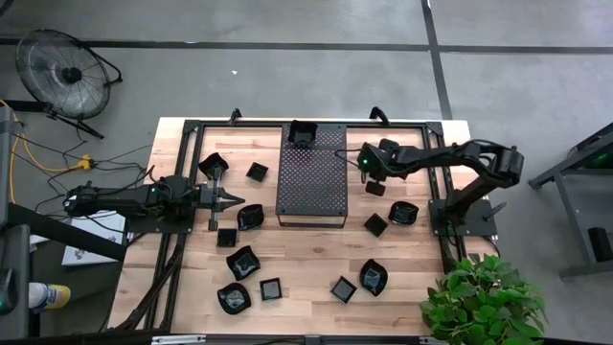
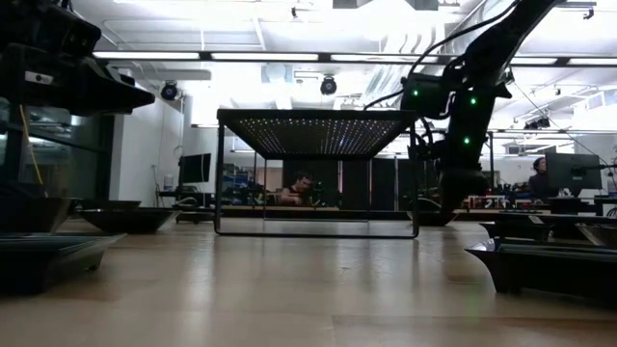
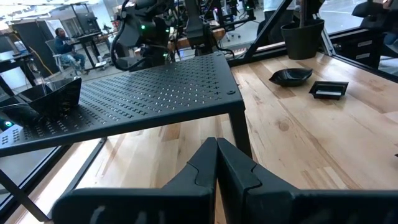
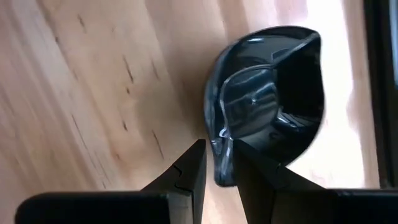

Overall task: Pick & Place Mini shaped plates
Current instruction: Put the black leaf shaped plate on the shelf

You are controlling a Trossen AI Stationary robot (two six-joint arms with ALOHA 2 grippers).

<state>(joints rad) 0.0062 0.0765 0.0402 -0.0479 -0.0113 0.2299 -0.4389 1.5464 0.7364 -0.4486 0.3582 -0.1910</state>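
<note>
Right claw (image 4: 214, 160) still part open at the rim of a mini shaped plate (image 4: 267, 102), just right of the perforated tray (image 1: 311, 172).

Largest first: the table (image 1: 306, 254) carries the raised tray at centre, with one plate already set at its far end (image 1: 303, 133); the remaining mini plates (image 1: 243, 262) are scattered left, right and near. The plate to be grasped is judged light, stiff, glossy and slippery, likely chippable; the thin rim is the only sensible hold. It is wavy-edged, roughly round, so no clear long axis; its hollow is seen tilted away from the claw. The left claw (image 3: 216, 163) is held closed on nothing, left of the tray.
</note>
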